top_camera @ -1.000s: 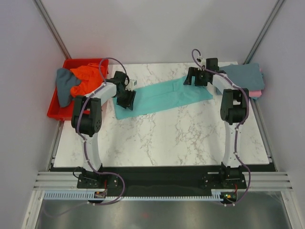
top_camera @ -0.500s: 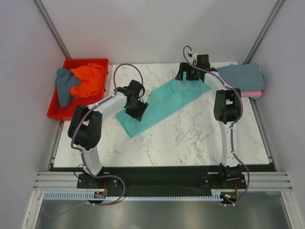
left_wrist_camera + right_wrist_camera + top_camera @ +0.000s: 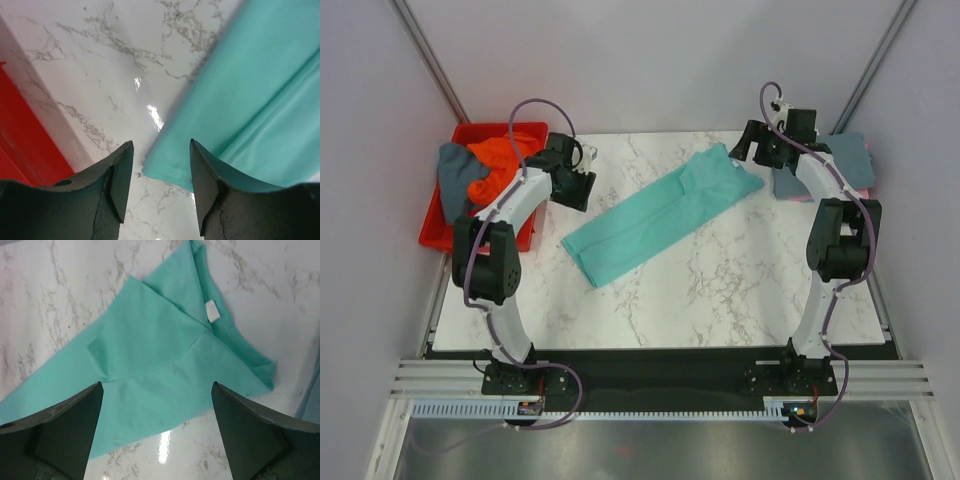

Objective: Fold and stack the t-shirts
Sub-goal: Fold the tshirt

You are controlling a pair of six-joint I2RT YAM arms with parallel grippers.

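You have the long folded shirt (image 3: 660,212) lying diagonally across the counter (image 3: 720,290), near-left to far-right, the bin (image 3: 433,236) holding two bunched shirts (image 3: 488,172) at its far-left edge, and a shirt stack (image 3: 847,160) far right.

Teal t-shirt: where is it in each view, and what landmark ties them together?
Top external: teal t-shirt lies mid-table, a folded strip running diagonally, near-left to far-right.
Left wrist: right side of frame, one corner at bottom centre.
Right wrist: fills the centre, collar end with white tag.
Shared landmark: the marble tabletop under it.
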